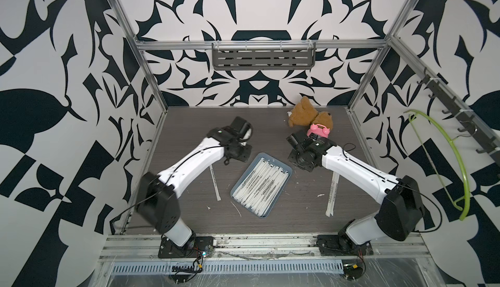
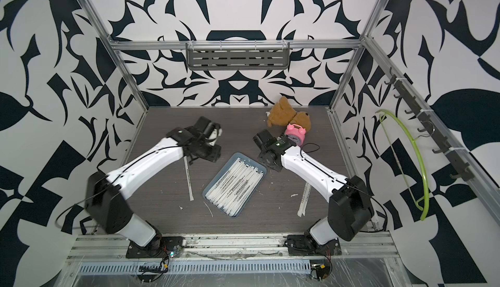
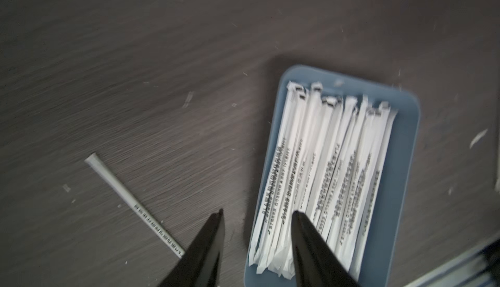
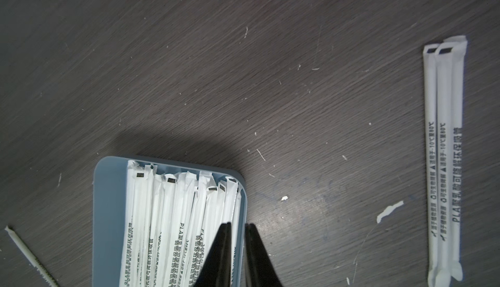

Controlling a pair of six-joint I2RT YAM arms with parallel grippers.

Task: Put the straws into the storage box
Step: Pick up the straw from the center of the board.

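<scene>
The left fingers (image 3: 211, 239) stand apart with nothing between them: released and empty. Seen from the left wrist, one tip lines up with bare tabletop (image 1: 297, 218) and the other with the printed ends of the packed straws. The right fingers (image 4: 219, 250) are drawn almost together, only a thin slit left, and I see nothing caught in it. They hang over the edge of the storage box (image 3: 392, 190).

Most of the straws (image 1: 259, 188) already lie in the box, side by side along its length and overlapping a little. The box sits slantwise on the tabletop between the two arms. A single loose straw (image 1: 215, 182) lies just beside the box on the left arm's side. A small bunch of loose straws (image 4: 443, 158), two or three pressed together, lies well apart on the right arm's side.

These should be very light, with a stiff tube inside a thin paper sleeve. The sleeve's ends look empty and floppy. Lying flat, they give the tips little to get under and may skid. I would pinch across the narrow width near mid-length, gently, so the straw hangs level and is not creased.
</scene>
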